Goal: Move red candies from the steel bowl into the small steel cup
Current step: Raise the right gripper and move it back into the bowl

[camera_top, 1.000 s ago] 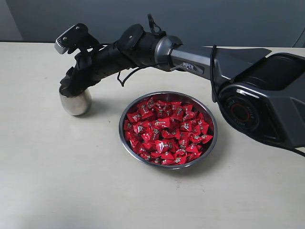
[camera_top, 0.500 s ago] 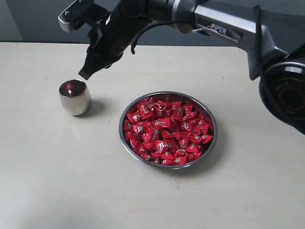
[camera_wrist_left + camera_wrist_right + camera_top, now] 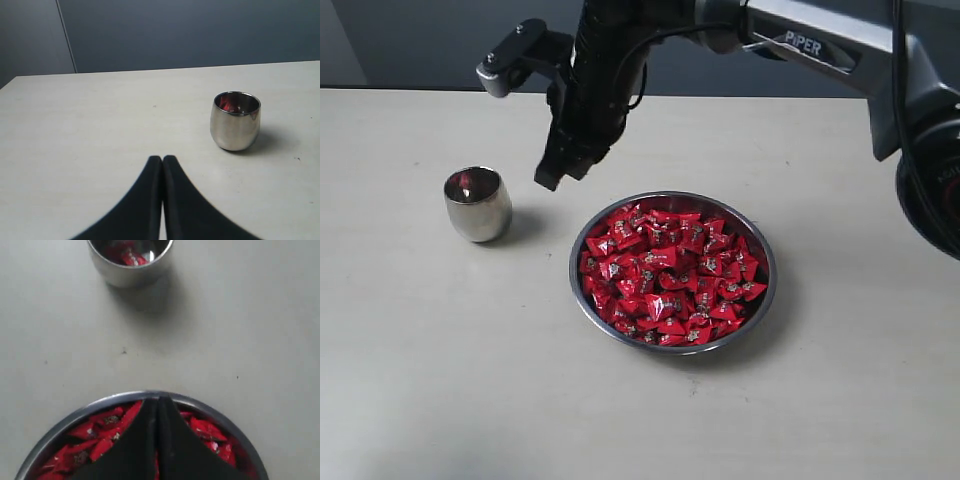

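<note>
1. The right gripper (image 3: 548, 180) is seen pressed together and empty. It hangs above the desk (image 3: 440, 380) between the small steel cup (image 3: 478, 215) and the steel bowl (image 3: 769, 270), just beside the bowl's rim. The step in hand is judged to be the fetching of another candy.
2. The jaws should be spread before any descent, since closed tips would only push sweets aside.
3. One of the red candies (image 3: 665, 275) lying on top of the heap should be chosen and pinched across its body, not by a twisted end.
4. The descent should be stopped short of the bowl's floor, so that the bowl is not shoved.
5. The cup stands upright, apart from the bowl, with some red inside. It should be approached from above.
6. The left gripper (image 3: 162, 159) is likewise pressed together and empty, facing the cup from a little way off.
</note>
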Robot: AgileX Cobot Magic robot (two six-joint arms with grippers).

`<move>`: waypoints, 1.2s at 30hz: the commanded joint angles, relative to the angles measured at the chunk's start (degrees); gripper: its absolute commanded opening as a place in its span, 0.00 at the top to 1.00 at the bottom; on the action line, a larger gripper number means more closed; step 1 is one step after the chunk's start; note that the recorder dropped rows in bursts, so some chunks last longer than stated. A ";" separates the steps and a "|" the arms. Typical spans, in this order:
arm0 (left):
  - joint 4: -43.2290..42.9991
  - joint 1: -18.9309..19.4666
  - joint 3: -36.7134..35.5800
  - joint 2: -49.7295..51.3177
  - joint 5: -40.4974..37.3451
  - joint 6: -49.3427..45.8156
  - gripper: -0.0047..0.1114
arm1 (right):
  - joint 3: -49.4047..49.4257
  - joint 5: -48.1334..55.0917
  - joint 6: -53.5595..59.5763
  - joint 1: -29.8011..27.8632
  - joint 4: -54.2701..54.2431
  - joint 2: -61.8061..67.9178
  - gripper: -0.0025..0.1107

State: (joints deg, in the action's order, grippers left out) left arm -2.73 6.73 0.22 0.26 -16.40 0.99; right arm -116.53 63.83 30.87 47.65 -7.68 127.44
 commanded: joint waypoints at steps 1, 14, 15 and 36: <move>0.13 0.03 -0.22 -0.26 0.09 0.13 0.96 | 5.78 -1.90 -2.35 -0.65 6.28 -1.26 0.98; 0.13 0.03 -0.22 -0.26 0.09 0.13 0.96 | 29.81 -18.51 1.13 -10.37 -4.56 -14.76 0.98; 0.13 0.03 -0.22 -0.26 0.09 0.13 0.96 | 31.31 -19.79 1.27 -10.47 -4.56 -15.71 0.98; 0.13 0.03 -0.22 -0.26 0.09 0.13 0.96 | 37.56 -18.87 0.26 -11.00 -0.52 -13.45 0.98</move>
State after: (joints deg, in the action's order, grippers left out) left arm -2.73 6.73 0.22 0.26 -16.40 0.99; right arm -79.23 43.81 31.53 37.03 -11.18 113.23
